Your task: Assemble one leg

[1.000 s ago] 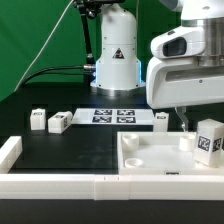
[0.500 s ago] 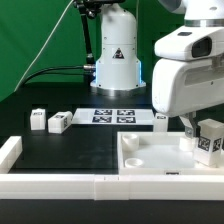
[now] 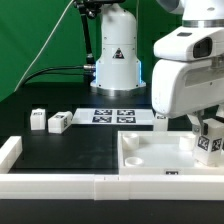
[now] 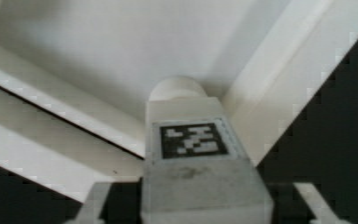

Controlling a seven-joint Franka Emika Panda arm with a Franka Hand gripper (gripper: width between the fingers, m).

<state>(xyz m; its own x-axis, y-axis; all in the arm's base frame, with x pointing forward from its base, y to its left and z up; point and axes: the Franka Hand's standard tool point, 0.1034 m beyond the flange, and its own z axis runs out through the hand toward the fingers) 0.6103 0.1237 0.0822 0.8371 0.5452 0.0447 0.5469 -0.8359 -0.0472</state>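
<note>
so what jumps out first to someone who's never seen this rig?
The bulky white hand at the exterior view's right, shut on the leg with its tag facing out, at the right end of the white tray-like part. Next, the loose legs on the black table at the exterior view's left, and the marker board beyond the tray.

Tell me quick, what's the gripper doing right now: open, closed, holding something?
The gripper: closed, holding the leg over the white tray-like part.
</note>
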